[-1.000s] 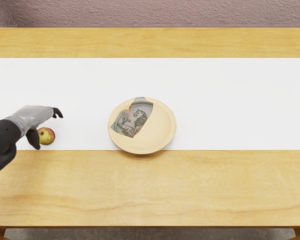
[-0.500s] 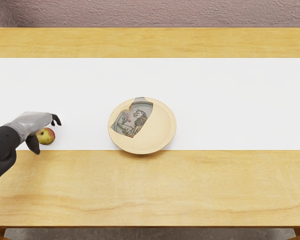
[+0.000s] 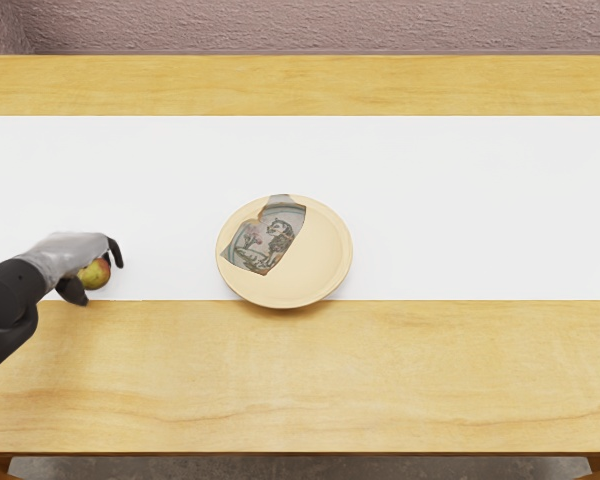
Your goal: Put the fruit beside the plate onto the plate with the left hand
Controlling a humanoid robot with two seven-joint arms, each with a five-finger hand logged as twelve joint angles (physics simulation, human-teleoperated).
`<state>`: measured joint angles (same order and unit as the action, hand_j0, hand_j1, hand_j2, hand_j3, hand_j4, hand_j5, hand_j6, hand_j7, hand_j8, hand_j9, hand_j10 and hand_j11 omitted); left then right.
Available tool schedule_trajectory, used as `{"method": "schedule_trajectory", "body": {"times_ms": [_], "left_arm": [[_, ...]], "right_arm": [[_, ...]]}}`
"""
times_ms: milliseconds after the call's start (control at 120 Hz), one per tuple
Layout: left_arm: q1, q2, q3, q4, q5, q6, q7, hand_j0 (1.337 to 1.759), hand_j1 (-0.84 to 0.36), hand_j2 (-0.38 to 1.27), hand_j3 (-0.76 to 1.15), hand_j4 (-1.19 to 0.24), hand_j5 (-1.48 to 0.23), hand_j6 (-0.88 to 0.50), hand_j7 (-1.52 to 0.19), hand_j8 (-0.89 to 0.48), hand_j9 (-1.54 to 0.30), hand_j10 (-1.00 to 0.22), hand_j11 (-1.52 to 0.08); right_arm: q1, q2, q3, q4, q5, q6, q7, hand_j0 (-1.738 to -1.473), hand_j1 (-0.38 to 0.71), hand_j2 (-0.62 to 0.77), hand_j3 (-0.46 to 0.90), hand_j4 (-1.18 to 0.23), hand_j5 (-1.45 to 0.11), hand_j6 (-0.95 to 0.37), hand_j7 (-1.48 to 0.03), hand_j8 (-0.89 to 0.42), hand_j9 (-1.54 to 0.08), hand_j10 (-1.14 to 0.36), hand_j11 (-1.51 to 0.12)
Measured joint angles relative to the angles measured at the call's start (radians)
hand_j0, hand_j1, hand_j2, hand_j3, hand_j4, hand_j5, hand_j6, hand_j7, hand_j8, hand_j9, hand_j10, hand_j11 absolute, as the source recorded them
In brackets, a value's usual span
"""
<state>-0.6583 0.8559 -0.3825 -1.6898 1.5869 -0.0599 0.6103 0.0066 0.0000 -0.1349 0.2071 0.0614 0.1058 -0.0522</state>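
**One apple [image 3: 99, 274] under the left hand [image 3: 70, 258]**

Grainy pale wood table [image 3: 300, 380] nearest; on its smooth white runner [image 3: 460, 200] the hand clamps round it (small, red-yellow), well left of the round cream plate [image 3: 325, 262]. Beyond, a rough mauve wall [image 3: 300, 25].

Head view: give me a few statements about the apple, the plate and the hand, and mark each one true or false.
1. The apple lies on the plate. False: it sits on the white strip, left of the plate and apart from it.
2. The left hand is curled around the apple. True.
3. The right arm reaches toward the plate. False: no arm comes in from the right.
4. The plate holds no fruit. True.
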Motion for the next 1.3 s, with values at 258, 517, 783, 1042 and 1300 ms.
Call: {"method": "schedule_trajectory", "body": {"times_ms": [258,517,783,1042,1300], "left_arm": [[0.006,0.003,0.002,0.0,-0.003,0.003,-0.003,1.662,-0.37,0.11,0.5,-0.61,-0.82,-0.28,-0.81,-0.36,-0.85,-0.65,-0.85],[-0.038,0.002,-0.002,-0.001,-0.033,-0.006,0.001,1.653,-0.37,0.34,0.2,-0.63,-0.99,-0.39,-0.95,-0.35,-1.01,-0.76,-1.01],[-0.259,0.002,-0.016,0.001,-0.347,-0.014,0.001,1.651,-0.35,0.4,0.05,-0.65,-1.04,-0.38,-1.02,-0.37,-1.06,-0.77,-1.06],[-0.272,-0.141,-0.169,0.051,-0.67,-0.023,0.001,1.652,-0.38,0.46,0.02,-0.62,-1.06,-0.35,-1.03,-0.36,-1.06,-0.75,-1.06],[-0.308,-0.256,-0.233,0.111,-0.726,-0.021,0.001,1.651,-0.32,0.31,0.0,-0.66,-1.05,-0.38,-1.03,-0.37,-1.05,-0.78,-1.06]], "right_arm": [[0.001,0.0,0.0,0.0,0.0,0.0,0.0,-1.658,-0.33,0.0,0.0,-0.01,-0.02,-0.01,-0.02,-0.01,-0.02,-0.01,-0.02],[0.001,0.0,0.0,0.0,0.0,0.0,0.0,-1.658,-0.33,0.0,0.0,-0.01,-0.02,-0.01,-0.02,-0.01,-0.02,-0.01,-0.02],[0.001,0.0,0.0,0.0,0.0,0.0,0.0,-1.658,-0.33,0.0,0.0,-0.01,-0.02,-0.01,-0.02,-0.01,-0.02,-0.01,-0.02],[0.0,0.0,0.0,0.0,0.0,0.0,0.0,-1.658,-0.33,0.0,0.0,-0.01,-0.02,-0.01,-0.02,-0.01,-0.02,-0.01,-0.02],[0.0,0.0,0.0,0.0,0.0,0.0,0.0,-1.658,-0.33,0.0,0.0,-0.01,-0.02,-0.01,-0.02,-0.01,-0.02,-0.01,-0.02]]}}
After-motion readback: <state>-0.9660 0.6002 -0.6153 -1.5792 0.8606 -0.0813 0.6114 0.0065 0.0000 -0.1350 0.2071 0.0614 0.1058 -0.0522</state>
